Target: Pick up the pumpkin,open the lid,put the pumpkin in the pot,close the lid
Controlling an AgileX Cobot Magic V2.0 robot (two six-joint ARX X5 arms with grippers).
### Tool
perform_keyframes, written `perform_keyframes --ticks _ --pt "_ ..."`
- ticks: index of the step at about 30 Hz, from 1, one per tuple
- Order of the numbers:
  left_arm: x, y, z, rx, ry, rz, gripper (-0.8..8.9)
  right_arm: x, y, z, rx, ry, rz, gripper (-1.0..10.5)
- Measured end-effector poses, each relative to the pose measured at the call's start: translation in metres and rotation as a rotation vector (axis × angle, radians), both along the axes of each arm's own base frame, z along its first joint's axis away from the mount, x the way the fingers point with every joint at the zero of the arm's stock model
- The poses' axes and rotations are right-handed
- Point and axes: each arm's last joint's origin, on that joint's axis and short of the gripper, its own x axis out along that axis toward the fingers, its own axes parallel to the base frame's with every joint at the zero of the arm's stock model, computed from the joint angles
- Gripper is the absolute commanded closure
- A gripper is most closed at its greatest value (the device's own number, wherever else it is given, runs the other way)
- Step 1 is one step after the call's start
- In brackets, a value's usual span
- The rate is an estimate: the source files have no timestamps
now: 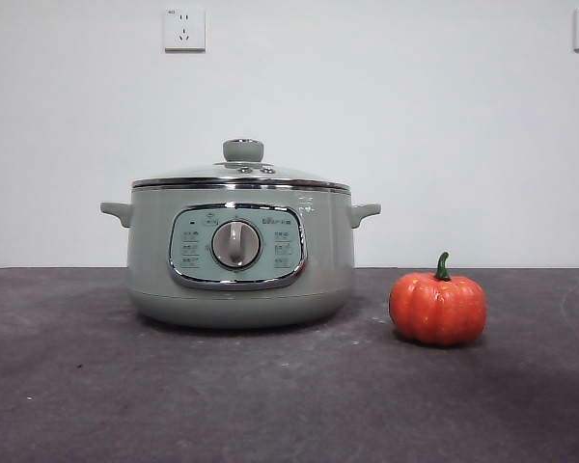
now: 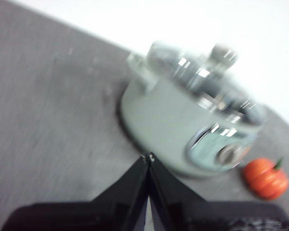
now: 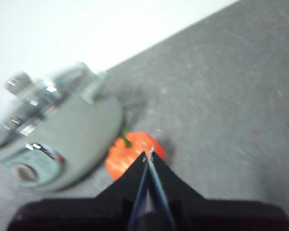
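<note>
Squarely on a dark grey table (image 1: 68, 386), the pot (image 1: 239, 253) is seen with the lid (image 1: 241, 172) seated on its rim, the sage-green knob uppermost and the chrome-framed control panel and dial turned toward the front camera. Two wall sockets (image 1: 184, 29) are fixed to the white wall behind. Nothing is placed between the pot and the pumpkin (image 1: 438, 307), which is set on the table just beside the pot, apart from it. The pumpkin is shown upright, glossy orange and ribbed, its curved green stem pointing up, and much smaller than the pot. Neither arm is caught by the front camera. The left gripper (image 2: 148, 156) is held above the table near the pot, jaws pressed together. The right gripper (image 3: 148, 153) is held above the table, jaws likewise together and clamped on nothing.
</note>
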Motion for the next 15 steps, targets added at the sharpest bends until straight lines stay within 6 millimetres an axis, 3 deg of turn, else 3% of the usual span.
perform_keyframes --ticks 6,15 --pt "-0.008 -0.003 0.049 -0.005 -0.063 -0.077 8.22 0.002 0.002 0.041 0.013 -0.015 0.084 9.6" --pt "-0.003 -0.006 0.104 0.049 0.009 -0.248 8.22 0.011 0.006 0.114 -0.127 0.137 0.248 9.6"
